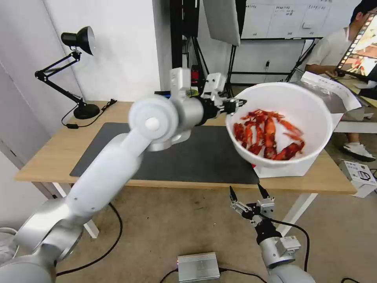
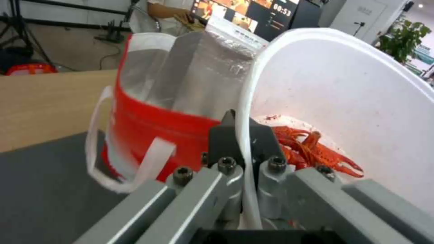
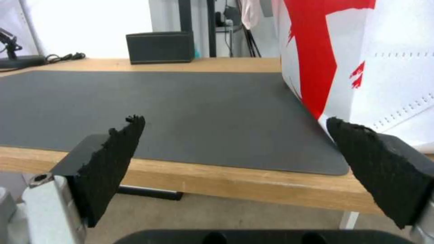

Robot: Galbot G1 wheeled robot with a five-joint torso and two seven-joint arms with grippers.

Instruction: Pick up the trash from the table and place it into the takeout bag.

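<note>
— Bowl [image 1: 292,114] first: where do we see it against the fingers?

— We see the left gripper [image 2: 242,135] clamped on the bowl's white rim, one dark finger [image 2: 220,140] on the outer side of the wall and the other inside. The bowl hangs in the air, tilted, and the red crayfish shells [image 2: 312,150] lie low inside it, just past the inner finger.

— And the takeout bag [image 2: 149,118]?

— It stands just beyond the outer finger, on the table [image 1: 51,153], at the edge of the dark grey mat [image 1: 196,157]. Its mouth is open, and we see silver foil lining and a white strap handle [image 2: 97,135]. The bowl is above and in front of the bag.

— What about the right gripper [image 1: 246,193]?

— It is low, before the table's front edge, its two black pads [image 3: 113,152] wide apart and holding nothing. Past its fingertips we see the mat, the bag's red-and-white side close to one pad, and a small black box [image 3: 160,47] at the far edge. A black desk lamp [image 1: 76,70] stands well apart from both grippers.
</note>
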